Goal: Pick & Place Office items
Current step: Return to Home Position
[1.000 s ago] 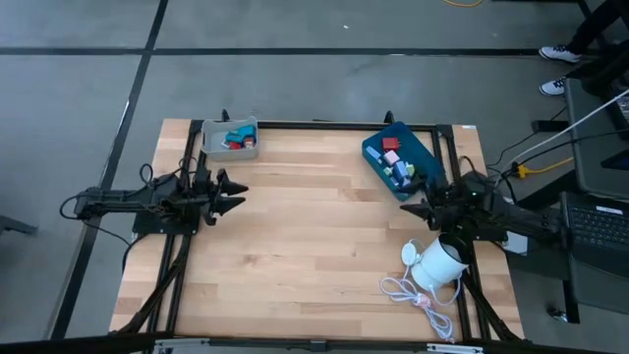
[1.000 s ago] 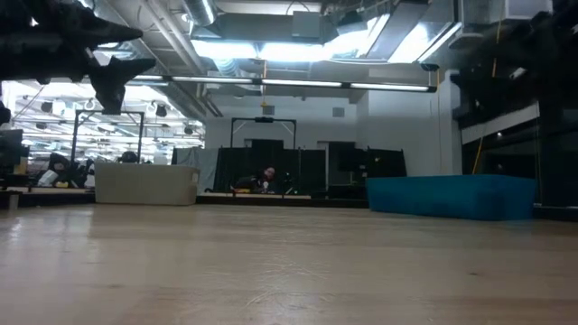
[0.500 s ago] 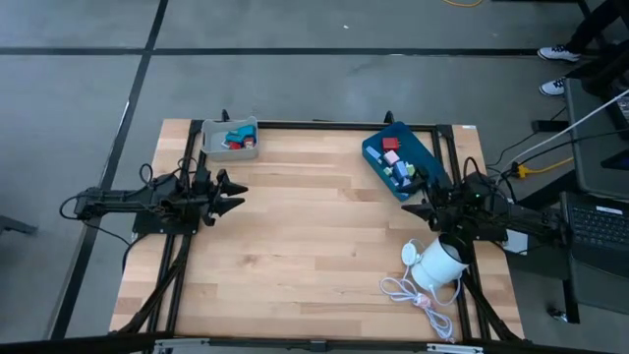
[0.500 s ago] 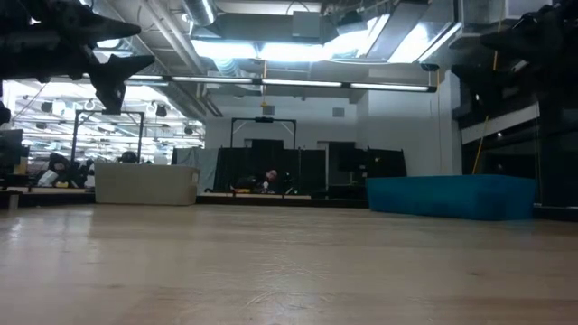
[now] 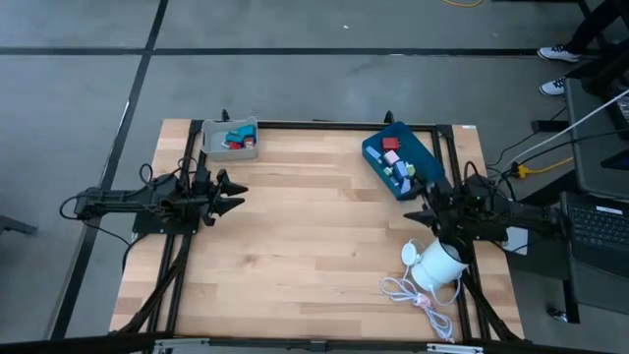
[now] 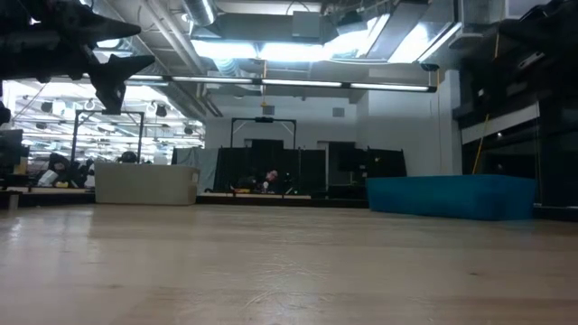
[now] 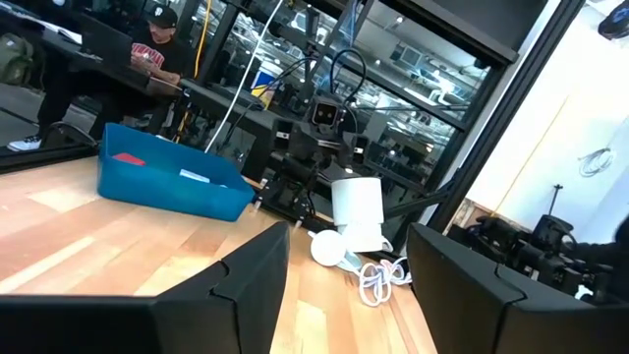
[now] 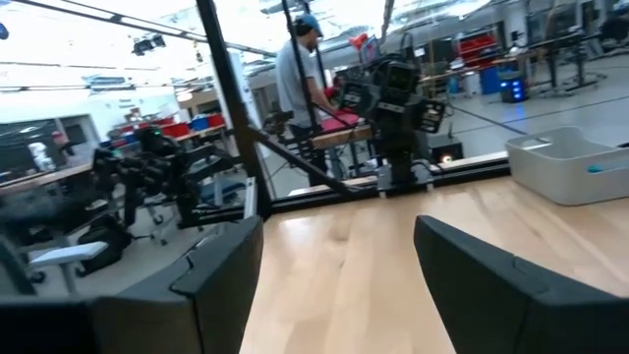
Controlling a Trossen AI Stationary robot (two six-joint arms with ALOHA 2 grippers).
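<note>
The office items lie in two trays at the far edge. Blue and red pieces (image 5: 236, 140) sit in the grey tray (image 5: 210, 141). Red, pink and pale pieces (image 5: 395, 160) sit in the blue tray (image 5: 423, 149). My left gripper (image 5: 232, 194) hovers open over the table's left side, pointing level toward the right. My right gripper (image 5: 415, 210) hovers open at the right side, pointing left, between the blue tray and a white round object. In both wrist views my left gripper (image 7: 344, 295) and my right gripper (image 8: 339, 295) have nothing between their fingers.
A white round object (image 5: 438, 262) with a coiled white cable (image 5: 417, 293) stands at the near right, close beside my right arm. Bare wooden tabletop (image 5: 314, 246) spans the middle. A black frame rail (image 5: 314, 125) runs along the far edge. People show in the room beyond.
My right gripper has swung a little toward the table's near edge, staying open and at the same height. My left arm has kept still.
</note>
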